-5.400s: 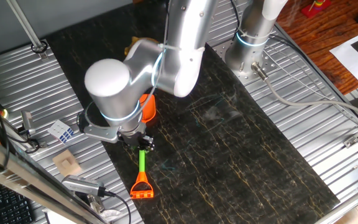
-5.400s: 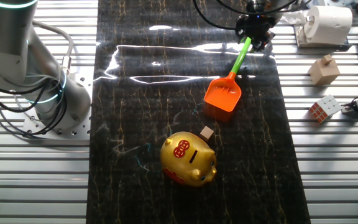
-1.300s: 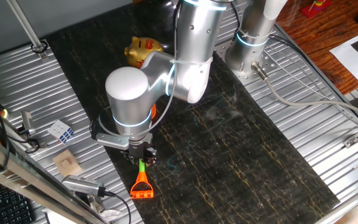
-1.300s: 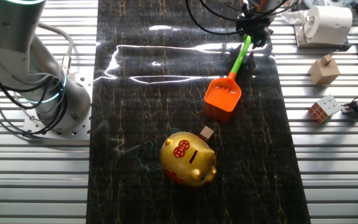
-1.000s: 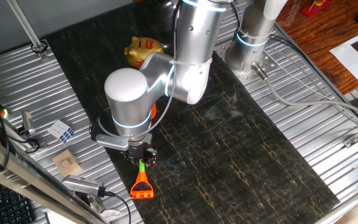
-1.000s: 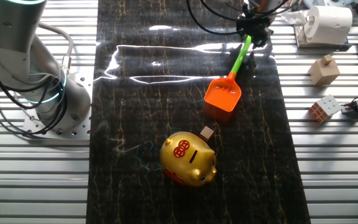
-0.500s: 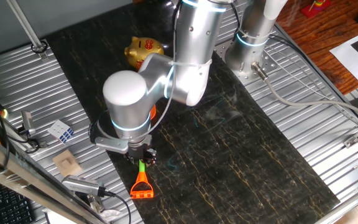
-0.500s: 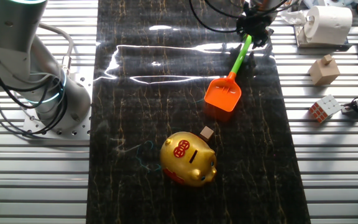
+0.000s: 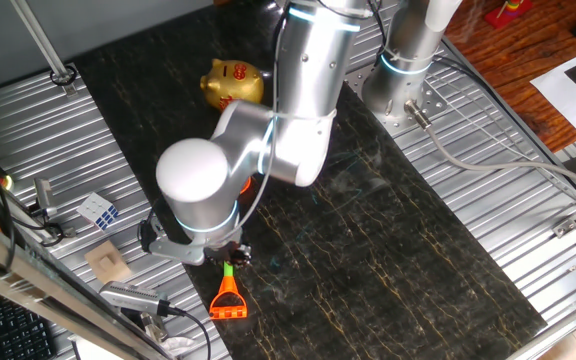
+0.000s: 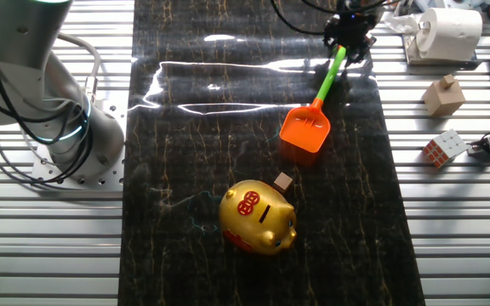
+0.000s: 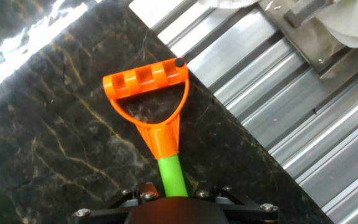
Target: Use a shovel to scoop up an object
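In one fixed view the arm's big joint covers most of the shovel [image 9: 229,294], only the handle end pokes out. The tool [image 10: 348,34] is a dark blob at the other fixed view's top edge, can't tell how its jaws stand. Hand view cuts off the blade completely.

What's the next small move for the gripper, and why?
Probably settle around the green shaft and close the fingers to grip it. The gripper sits on the green shaft just below the orange handle, apparently not clamped yet, though the fingers aren't clearly visible. The blade still lies flat on the mat, apart from the pig, with a small block between them.
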Tool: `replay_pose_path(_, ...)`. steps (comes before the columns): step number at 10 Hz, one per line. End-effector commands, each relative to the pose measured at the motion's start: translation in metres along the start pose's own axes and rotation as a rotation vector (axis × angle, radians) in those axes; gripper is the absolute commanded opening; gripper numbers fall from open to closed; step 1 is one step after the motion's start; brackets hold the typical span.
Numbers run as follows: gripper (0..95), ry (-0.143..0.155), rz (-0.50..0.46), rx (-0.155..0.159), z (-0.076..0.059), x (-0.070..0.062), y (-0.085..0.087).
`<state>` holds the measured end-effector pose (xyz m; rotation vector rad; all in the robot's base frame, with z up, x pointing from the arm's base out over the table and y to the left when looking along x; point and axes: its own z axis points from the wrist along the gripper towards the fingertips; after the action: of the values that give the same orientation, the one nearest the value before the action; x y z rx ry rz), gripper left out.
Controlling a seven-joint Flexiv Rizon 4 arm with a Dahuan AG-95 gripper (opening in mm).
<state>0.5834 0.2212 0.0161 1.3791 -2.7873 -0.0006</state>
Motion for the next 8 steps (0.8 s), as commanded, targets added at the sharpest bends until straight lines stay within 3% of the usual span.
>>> replay_pose_path(1, 38.0, 0.004, -0.021, 0.01, 0.0028, 0.0083, 0.0029)
replay_pose_path(3, 38.0, 0.011, -0.036, 0.014, 0.0038, 0.0128, 0.0039)
replay_pose_path(8, 38.0, 0.064, -0.061, 0.021, 0.0003, 0.0144, 0.0034)
